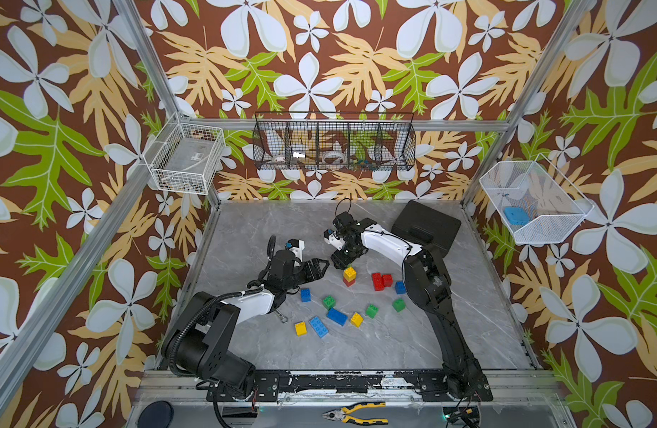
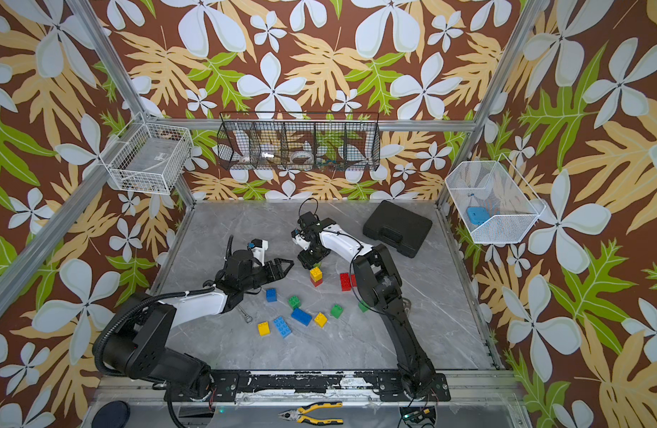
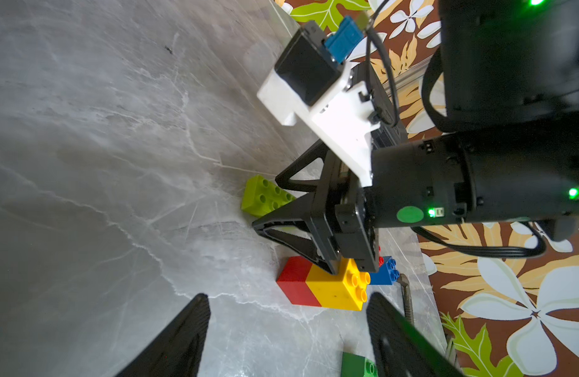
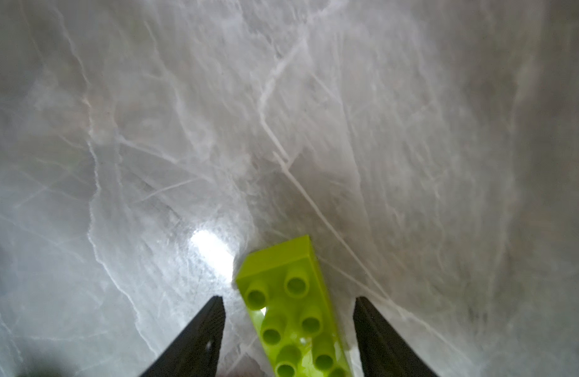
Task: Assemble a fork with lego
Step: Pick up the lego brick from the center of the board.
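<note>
grey marble table (image 1: 245,229) lies bare along the back left; a black case (image 1: 427,226) sits by the far right edge. right gripper (image 4: 288,298) straddles a lime long brick (image 4: 291,313), jaws apart, not touching. left gripper (image 3: 288,295) gapes empty near the yellow-on-red stack (image 1: 349,276).

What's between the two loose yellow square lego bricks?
Two long studded plastic bricks: a lighter blue brick beside the left yellow brick, a darker blue brick beside the right yellow brick. Both top views show it.
</note>
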{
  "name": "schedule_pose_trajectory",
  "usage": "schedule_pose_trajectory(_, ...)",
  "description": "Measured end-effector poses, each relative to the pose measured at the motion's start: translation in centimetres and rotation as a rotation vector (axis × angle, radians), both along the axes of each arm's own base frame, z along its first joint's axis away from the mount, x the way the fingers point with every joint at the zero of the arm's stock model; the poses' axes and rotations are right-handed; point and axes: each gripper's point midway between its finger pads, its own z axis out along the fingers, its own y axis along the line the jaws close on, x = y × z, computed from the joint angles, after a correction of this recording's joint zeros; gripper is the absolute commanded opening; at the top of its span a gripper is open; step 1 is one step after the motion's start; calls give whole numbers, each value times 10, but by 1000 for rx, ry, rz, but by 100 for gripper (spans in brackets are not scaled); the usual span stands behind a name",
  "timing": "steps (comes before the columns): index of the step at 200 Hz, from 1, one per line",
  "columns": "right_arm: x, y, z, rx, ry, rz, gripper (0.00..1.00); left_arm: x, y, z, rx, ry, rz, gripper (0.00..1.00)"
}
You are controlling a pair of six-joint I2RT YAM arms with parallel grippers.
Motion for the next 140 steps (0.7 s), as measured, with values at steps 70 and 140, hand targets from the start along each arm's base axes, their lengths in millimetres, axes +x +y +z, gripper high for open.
schedule_pose_trajectory(70,1,-9,-5,-27,9,-47,39,-2,-4,-2,-4,7,-18,73)
schedule_pose_trajectory(140,13,-37,0,10,32,-249,29,14,-30,10,22,-21,-71,73)
